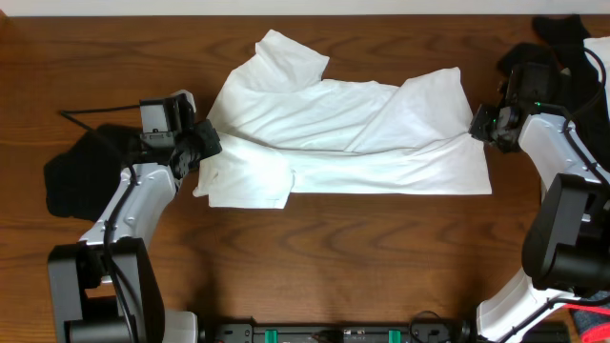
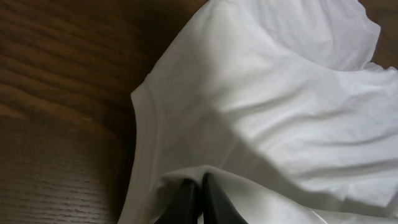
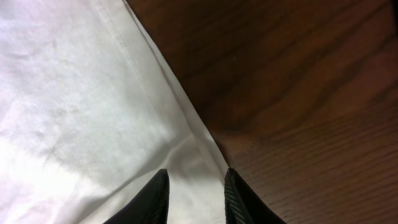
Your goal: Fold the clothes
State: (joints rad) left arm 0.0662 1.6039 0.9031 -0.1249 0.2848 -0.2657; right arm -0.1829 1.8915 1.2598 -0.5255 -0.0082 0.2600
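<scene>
The clothes here are a white T-shirt (image 1: 343, 143) lying crumpled and partly doubled over across the middle of the wooden table (image 1: 362, 257). My left gripper (image 1: 204, 143) is at the shirt's left edge. In the left wrist view this left gripper (image 2: 200, 182) is shut, pinching a raised fold of the white T-shirt (image 2: 280, 106). My right gripper (image 1: 475, 125) is at the shirt's right edge. In the right wrist view the right gripper (image 3: 196, 177) has its jaws apart, with the right edge of the white T-shirt (image 3: 74, 106) lying loose between them.
A black garment (image 1: 81, 171) lies bunched at the left, beside the left arm. Another black garment (image 1: 558, 33) and a white piece of cloth (image 1: 599, 71) sit at the far right, behind the right arm. A thin cable (image 1: 91, 111) runs along the left.
</scene>
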